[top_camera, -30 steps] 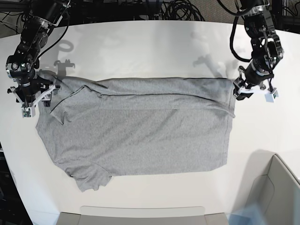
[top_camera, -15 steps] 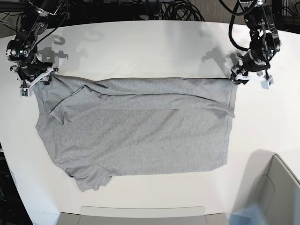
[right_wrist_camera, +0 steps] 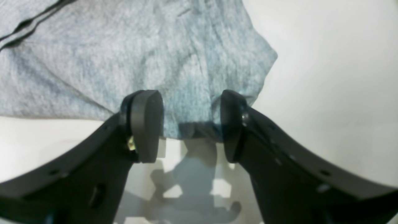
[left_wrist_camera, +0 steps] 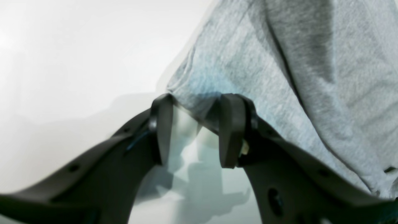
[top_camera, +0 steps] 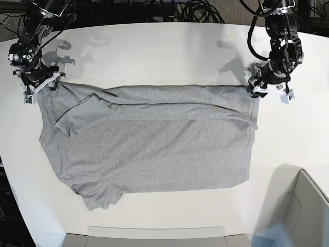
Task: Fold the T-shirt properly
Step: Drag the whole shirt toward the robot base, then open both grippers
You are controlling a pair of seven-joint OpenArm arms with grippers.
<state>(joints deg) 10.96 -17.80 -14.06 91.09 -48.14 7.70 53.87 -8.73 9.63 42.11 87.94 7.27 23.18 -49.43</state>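
The heather-grey T-shirt [top_camera: 154, 139] lies flat on the white table [top_camera: 154, 46], plain side up, its far strip folded over toward the front. My left gripper [top_camera: 267, 91] is at the shirt's far right hem corner. In the left wrist view it [left_wrist_camera: 196, 130] is open, with the cloth corner [left_wrist_camera: 248, 62] just past the fingertips. At the far left shoulder corner, my right gripper [top_camera: 37, 87] is also open. The right wrist view shows this gripper [right_wrist_camera: 189, 124] with the shirt's edge [right_wrist_camera: 192, 77] lying loose between its pads.
A grey bin [top_camera: 303, 206] stands at the front right corner. A flat grey tray edge [top_camera: 154, 234] runs along the table's front. Cables [top_camera: 195, 10] lie behind the table's far edge.
Both grippers have shifted toward the table's back, at the shirt's far corners. The left gripper's jaws have widened. The shirt lies as before.
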